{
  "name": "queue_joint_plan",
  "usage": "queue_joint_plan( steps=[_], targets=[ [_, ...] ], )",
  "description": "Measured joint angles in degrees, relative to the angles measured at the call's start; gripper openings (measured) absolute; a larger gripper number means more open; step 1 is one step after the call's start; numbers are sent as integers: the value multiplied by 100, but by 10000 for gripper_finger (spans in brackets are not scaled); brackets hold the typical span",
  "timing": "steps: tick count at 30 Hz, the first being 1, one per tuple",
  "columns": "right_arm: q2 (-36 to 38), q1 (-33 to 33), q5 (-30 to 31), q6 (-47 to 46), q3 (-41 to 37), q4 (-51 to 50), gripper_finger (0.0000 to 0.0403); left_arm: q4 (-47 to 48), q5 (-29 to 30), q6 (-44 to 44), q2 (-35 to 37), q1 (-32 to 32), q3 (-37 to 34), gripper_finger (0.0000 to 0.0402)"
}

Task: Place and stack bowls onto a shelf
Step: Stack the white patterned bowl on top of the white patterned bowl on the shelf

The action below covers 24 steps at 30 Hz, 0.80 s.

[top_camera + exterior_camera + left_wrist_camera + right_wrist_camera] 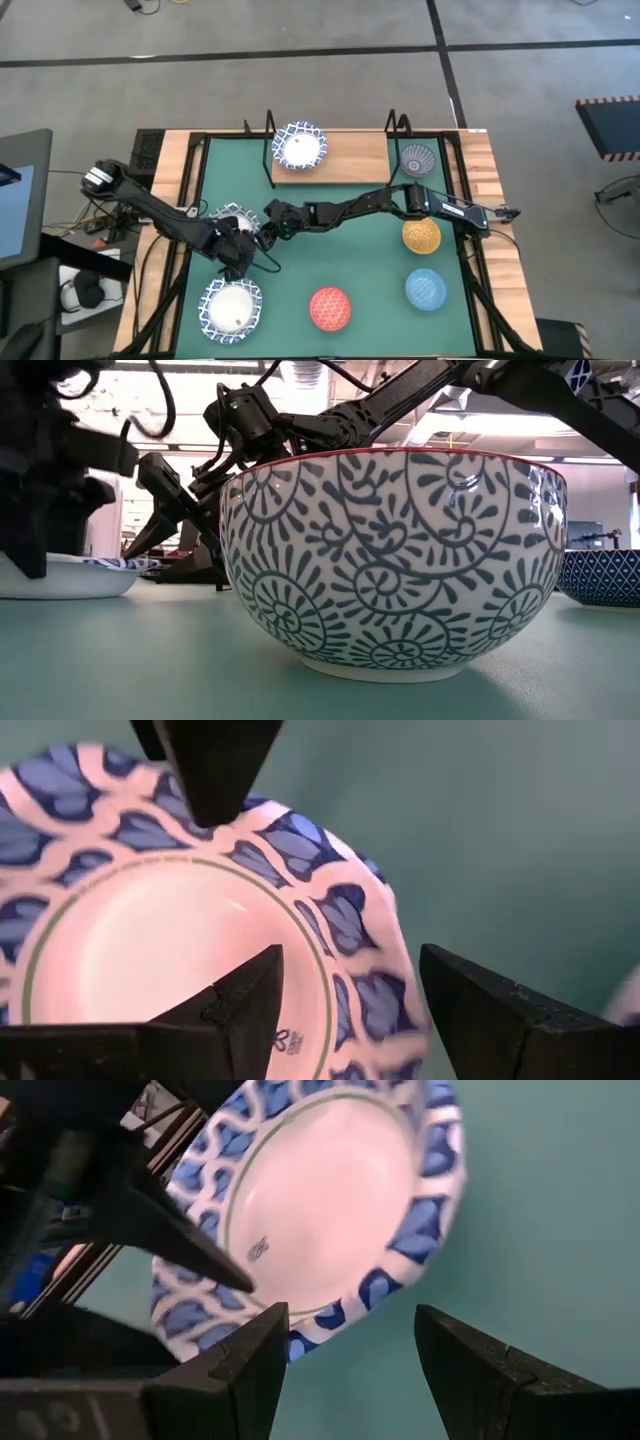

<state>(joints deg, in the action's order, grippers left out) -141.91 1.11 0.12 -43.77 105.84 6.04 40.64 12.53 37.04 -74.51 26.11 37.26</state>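
A white bowl with a blue patterned rim (232,213) (150,940) (320,1180) sits on the left half of the green mat, and both grippers are at it. My left gripper (243,243) (352,970) is open at the bowl's near-right rim, one finger over the inside and one outside. My right gripper (270,225) (350,1325) is open and reaches in from the right, its fingertips at the rim. The shelf (350,155) stands at the far edge with another white bowl (300,148) on its left end. My left gripper straddles the bowl's rim (385,990), with one finger (245,1005) over the white inside and the other (480,1010) outside it. A gap shows on both sides of the rim. Whether either finger touches it I cannot tell. My right gripper has one fingertip (265,1340) at the edge of the rim (310,1330), and the other stands over bare mat. Whether it touches I cannot tell.
A third white bowl (231,308) sits at the near left and a red one (330,308) (395,560) at the near middle. The yellow-orange (421,235) and light blue (425,289) bowls are on the right. A grey-blue bowl (418,158) sits beside the shelf's right end.
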Motion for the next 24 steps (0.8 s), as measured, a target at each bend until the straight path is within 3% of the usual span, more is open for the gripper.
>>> queue_joint_plan(
  steps=[5,13,19,24],
  targets=[
    [0,8,0,-173,0,17,244,-5,133,-262,-393,0,0,177],
    [19,4,-56,-315,-2,33,244,259,161,-1180,-562,26,354,19],
    [33,-18,-22,-428,2,76,236,727,398,-1287,-562,156,595,7],
    [18,-32,104,-569,0,5,184,633,557,-1407,-560,281,634,2]
  ],
)
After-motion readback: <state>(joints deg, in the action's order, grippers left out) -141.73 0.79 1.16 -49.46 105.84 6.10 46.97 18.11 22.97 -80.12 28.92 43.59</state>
